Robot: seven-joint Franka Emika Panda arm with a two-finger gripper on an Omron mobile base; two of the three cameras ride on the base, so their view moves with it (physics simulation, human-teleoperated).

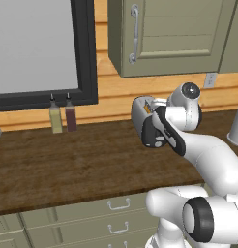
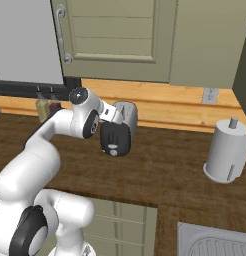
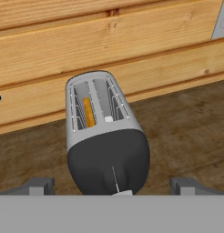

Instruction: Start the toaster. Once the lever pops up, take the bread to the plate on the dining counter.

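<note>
From where I sit, my claw [image 3: 113, 184] hangs spread wide and empty, its two dark tips low in the hand view with the toaster's black end panel between and just beyond them. Nothing is gripped.

I judge the task barely begun. The toaster [image 3: 104, 132] stands on the dark wood counter [image 1: 67, 164] close to the wooden back wall, and the bread [image 3: 89, 112] sits deep in the left slot as an orange-tan sliver. A pale bit at the foot of the end panel may be the lever, sitting low, but I cannot say for sure whether it has been pressed. So starting the toaster looks either unfinished or only just done; waiting for the pop, lifting the slice out and carrying it to the plate on the dining counter all remain.

In both base views my own arm covers much of the toaster, so I see little more than its silvery top and black end. The bread's full shape is hidden inside the slot.

Farther back, two bottles [image 1: 63, 116] stand by the dark window frame, and a paper towel roll [image 2: 226, 150] stands off to the right. A sink corner [image 2: 215, 242] is cut off at the frame edge.
</note>
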